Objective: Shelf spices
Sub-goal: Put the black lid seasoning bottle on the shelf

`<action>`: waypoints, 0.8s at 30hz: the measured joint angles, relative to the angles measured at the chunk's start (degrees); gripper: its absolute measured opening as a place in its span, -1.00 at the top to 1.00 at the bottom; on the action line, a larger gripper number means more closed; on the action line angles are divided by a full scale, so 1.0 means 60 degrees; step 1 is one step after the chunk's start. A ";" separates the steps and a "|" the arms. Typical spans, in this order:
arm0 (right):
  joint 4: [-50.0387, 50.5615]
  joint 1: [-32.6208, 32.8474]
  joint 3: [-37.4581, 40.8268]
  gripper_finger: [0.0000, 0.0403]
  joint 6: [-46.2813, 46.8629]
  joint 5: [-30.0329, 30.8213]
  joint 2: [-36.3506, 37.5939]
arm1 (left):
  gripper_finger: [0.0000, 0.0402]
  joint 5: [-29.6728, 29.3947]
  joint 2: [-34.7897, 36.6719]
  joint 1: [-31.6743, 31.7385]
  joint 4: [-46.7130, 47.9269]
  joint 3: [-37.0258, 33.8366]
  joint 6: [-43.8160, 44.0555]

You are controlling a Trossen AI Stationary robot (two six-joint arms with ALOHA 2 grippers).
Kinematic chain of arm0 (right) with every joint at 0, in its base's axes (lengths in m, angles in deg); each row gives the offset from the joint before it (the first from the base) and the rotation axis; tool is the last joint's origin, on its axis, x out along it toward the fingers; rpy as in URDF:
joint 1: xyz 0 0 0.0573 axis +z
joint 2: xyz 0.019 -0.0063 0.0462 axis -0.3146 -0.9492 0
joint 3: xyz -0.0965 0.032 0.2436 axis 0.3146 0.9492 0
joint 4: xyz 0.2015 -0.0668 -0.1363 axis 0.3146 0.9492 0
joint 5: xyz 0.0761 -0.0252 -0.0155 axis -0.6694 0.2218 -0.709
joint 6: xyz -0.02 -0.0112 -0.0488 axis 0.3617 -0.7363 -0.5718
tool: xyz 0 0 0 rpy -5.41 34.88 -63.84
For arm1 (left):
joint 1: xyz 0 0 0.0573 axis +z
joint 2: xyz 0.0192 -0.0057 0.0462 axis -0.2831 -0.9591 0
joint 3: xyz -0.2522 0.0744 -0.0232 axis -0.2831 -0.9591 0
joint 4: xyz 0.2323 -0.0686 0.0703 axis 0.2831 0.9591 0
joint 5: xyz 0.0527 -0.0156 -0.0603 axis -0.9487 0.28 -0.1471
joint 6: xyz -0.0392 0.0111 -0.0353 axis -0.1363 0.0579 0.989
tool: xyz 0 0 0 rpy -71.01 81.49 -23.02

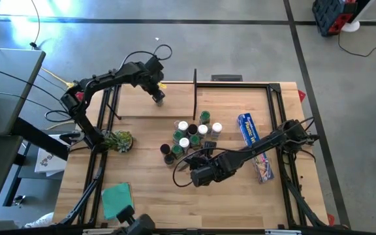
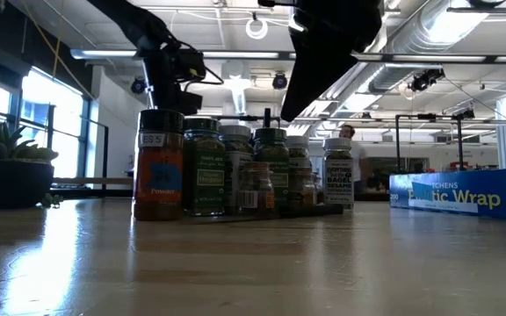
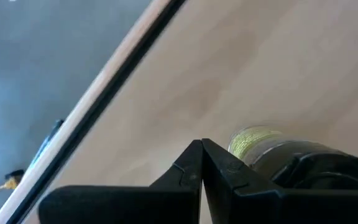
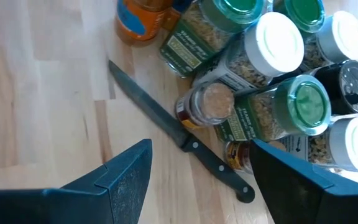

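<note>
Fingers of the left hand (image 1: 158,97) are pressed together with nothing between them, over the shelf (image 1: 139,103) at the far side of the worktop (image 1: 149,196). One jar (image 3: 260,144) stands just beside those closed fingertips on the pale plank, as the left wrist view shows, with bare wood on the plank's near side.

Over to the right hand (image 4: 197,168): fingers (image 4: 126,171) spread wide, holding nothing, hovering at the near edge of the spices (image 1: 191,137). A dark-handled knife (image 4: 179,140) lies flat on the wood right beneath it, touching the nearest jars.

The spices stand upright and tightly packed mid-worktop, caps white, green and black, one orange-brown jar (image 2: 158,167) at the end of the row. A blue wrap box (image 1: 248,129) lies near them, a green cloth (image 1: 116,199) rests at the near left corner, and a small plant (image 1: 118,140) by the left edge.

Behind, a bright open workshop room with a person (image 2: 350,140) far off.
</note>
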 joint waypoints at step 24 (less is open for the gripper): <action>0.3677 0.0537 -0.1438 -0.31 0.0999 0.0820 0.0000 | 1.00 0.0960 0.3348 -0.0624 -0.0597 -0.2743 -0.0592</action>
